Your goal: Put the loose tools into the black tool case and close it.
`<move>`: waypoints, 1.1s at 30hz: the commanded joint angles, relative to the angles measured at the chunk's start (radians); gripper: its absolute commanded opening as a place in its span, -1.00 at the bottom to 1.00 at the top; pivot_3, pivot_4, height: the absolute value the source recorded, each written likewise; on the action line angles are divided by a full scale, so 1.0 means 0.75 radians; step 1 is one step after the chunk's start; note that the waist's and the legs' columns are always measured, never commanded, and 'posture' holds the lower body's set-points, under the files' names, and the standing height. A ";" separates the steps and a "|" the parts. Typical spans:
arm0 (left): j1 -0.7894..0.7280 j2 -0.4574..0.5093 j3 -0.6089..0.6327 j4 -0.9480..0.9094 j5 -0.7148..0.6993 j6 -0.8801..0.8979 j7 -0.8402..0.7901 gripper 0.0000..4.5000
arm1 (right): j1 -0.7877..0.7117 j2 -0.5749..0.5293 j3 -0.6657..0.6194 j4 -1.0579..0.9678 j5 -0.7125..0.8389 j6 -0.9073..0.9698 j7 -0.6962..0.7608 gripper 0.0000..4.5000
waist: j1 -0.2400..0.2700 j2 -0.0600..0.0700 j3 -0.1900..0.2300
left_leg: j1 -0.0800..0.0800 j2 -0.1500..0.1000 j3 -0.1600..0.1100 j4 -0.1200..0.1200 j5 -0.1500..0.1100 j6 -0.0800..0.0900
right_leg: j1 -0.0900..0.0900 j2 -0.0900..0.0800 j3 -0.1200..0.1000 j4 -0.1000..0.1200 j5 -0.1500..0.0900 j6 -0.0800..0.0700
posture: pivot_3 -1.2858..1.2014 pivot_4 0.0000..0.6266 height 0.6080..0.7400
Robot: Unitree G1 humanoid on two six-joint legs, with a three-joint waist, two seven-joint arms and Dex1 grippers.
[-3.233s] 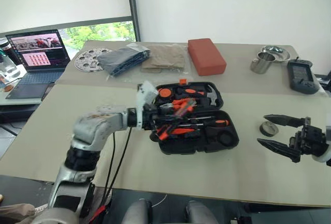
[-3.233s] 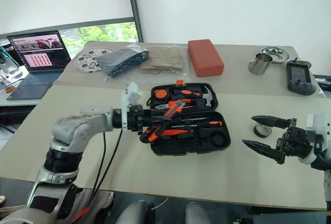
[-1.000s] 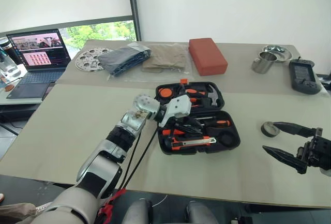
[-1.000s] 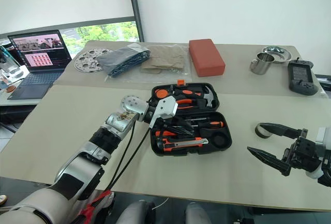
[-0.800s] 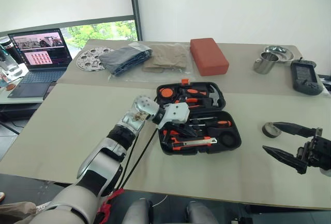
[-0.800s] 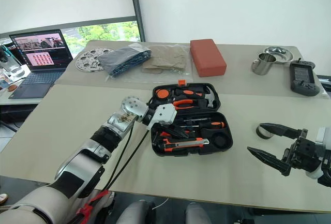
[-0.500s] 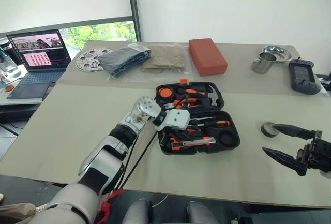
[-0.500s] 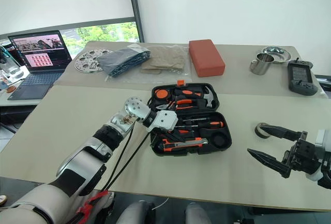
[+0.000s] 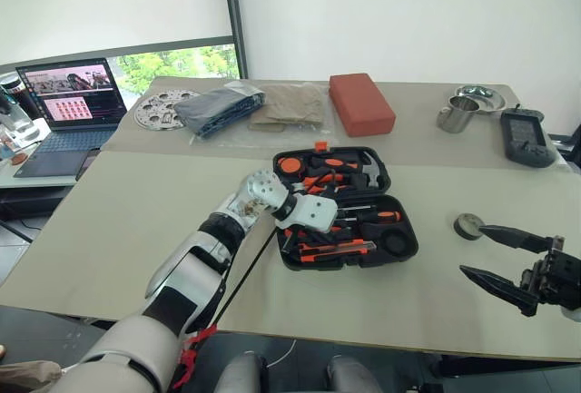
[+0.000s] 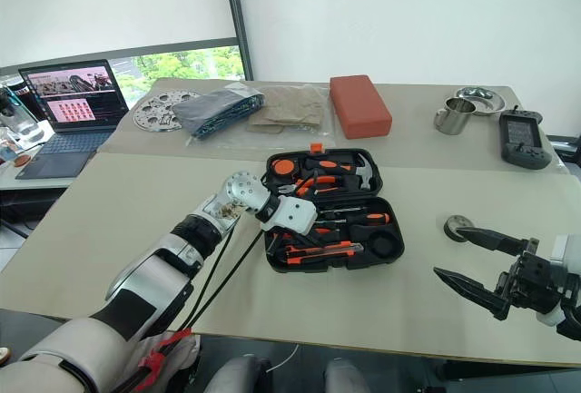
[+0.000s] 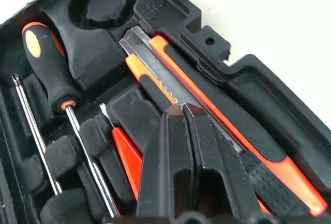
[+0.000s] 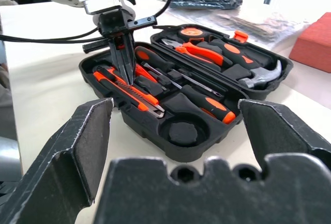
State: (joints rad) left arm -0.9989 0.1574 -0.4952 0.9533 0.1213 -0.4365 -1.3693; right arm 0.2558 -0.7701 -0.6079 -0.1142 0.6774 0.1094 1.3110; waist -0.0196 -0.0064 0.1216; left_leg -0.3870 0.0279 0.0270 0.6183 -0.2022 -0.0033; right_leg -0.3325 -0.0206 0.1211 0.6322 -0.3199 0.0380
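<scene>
The black tool case (image 9: 404, 240) lies open at the table's middle, with a hammer and pliers in its far half. In the near half lie the orange-and-black utility knife (image 11: 207, 94) and two screwdrivers, one with a black-and-orange handle (image 11: 49, 63). My left gripper (image 11: 183, 110) is shut and empty, its tips pointing down at the knife's blade end, seen from the side as the left gripper (image 12: 126, 71). The small grey roll (image 9: 468, 225) sits loose on the table to the right of the case. My right gripper (image 9: 472, 250) hangs wide open just short of the roll.
Along the far side of the table are a red block (image 9: 360, 103), a steel cup (image 9: 453, 113) and dish (image 9: 478, 95), a dark grey handheld device (image 9: 526, 135), bagged cloths (image 9: 218, 105) and a perforated disc (image 9: 156, 107). A laptop (image 9: 68, 93) stands at the far left.
My left gripper has sunk lower into the case's near half and tipped downward. Three seconds ago it held orange tools above the case; now it is empty. The right gripper moved a little toward the table's near edge.
</scene>
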 commanded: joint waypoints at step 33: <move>0.297 0.553 0.482 -1.430 -0.855 1.432 -0.048 1.00 | -1.037 -0.304 0.745 1.216 -0.770 -0.068 0.000 0.23 | -0.030 0.005 0.003 | -0.003 0.001 -0.001 0.000 -0.001 0.003 | -0.007 -0.002 0.001 -0.003 0.003 -0.007 | 0.03 -0.52 0.80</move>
State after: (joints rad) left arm -0.7747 0.5592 -0.1687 -0.0836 -0.4895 0.6251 -1.4171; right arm -0.5011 -0.9683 -0.0486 0.7863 0.1092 0.0853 1.2916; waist -0.0419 -0.0026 0.1239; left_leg -0.3888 0.0289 0.0263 0.6186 -0.2031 -0.0008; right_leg -0.3376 -0.0220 0.1219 0.6305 -0.3173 0.0326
